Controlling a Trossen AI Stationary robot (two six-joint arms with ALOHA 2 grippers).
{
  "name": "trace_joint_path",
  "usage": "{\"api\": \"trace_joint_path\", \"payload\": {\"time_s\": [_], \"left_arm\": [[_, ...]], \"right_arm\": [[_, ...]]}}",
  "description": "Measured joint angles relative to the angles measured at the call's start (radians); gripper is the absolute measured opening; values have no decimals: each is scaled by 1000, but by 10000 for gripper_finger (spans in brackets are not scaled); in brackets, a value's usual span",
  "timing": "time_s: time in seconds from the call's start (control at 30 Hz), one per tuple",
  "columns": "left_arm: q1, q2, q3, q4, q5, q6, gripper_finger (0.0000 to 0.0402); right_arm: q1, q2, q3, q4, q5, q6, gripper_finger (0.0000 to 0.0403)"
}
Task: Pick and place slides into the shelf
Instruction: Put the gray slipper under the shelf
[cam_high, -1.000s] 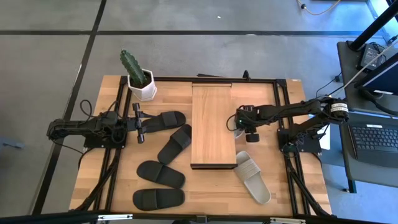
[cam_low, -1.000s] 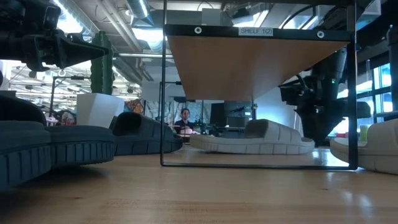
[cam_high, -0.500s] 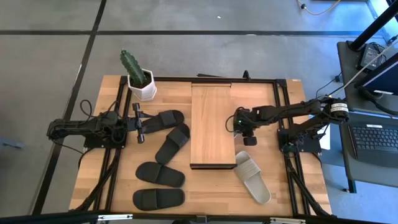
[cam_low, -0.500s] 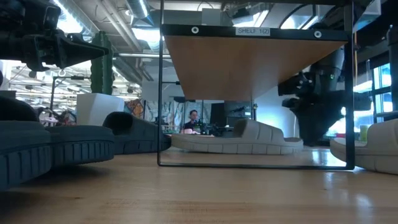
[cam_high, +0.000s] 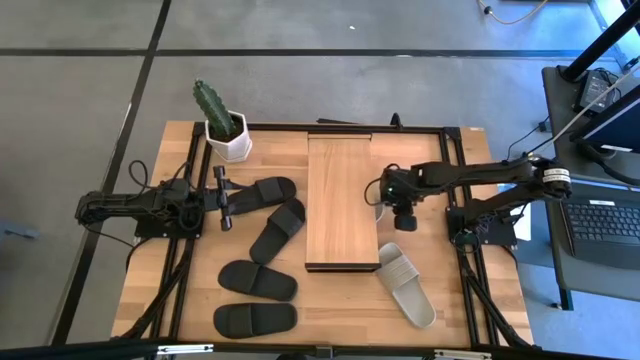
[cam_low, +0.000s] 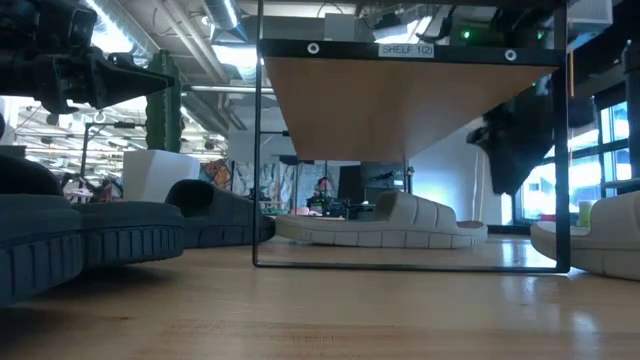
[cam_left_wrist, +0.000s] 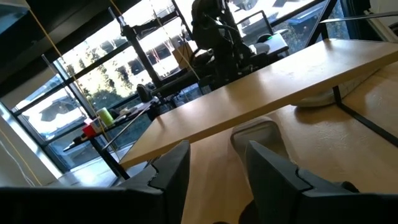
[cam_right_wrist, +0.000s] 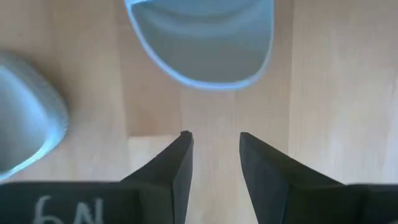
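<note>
In the high view, nearest the bottom edge lies a black slide (cam_high: 255, 319) at lower left, with a second black slide (cam_high: 259, 279) just above it. At lower right of centre a pale beige-grey slide (cam_high: 407, 284) lies slanted on the wooden table (cam_high: 480, 300), just beside the near right corner of the shelf (cam_high: 341, 203).

The shelf's light plank top runs up the middle of the frame. Left of it a third black slide (cam_high: 281, 230) lies at a slant, and a fourth (cam_high: 262, 194) sits above that, near the left gripper (cam_high: 222, 198). That gripper is at mid-left, its fingers parted with nothing between them.

The right gripper (cam_high: 404, 207) hangs just right of the shelf's right edge, at mid-right. In its wrist view the two dark fingers (cam_right_wrist: 180, 168) stand apart and empty over bare wood, with the end of a second beige-grey slide (cam_right_wrist: 202, 40) beyond them. In the low view that slide (cam_low: 385, 225) lies under the shelf.

Farthest up, at upper left of the table, a cactus in a white pot (cam_high: 222, 125) stands.
</note>
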Motion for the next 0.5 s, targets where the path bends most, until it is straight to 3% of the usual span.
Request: {"api": "trace_joint_path", "payload": {"time_s": [0.17, 0.37, 0.5], "left_arm": [[0, 0, 0, 1, 80, 0, 147], [0, 0, 0, 1, 233, -22, 147], [0, 0, 0, 0, 263, -57, 147]], "right_arm": [[0, -59, 36, -42, 0, 63, 133], [0, -165, 24, 65, -5, 63, 133], [-35, -247, 24, 232, -129, -35, 133]]}}
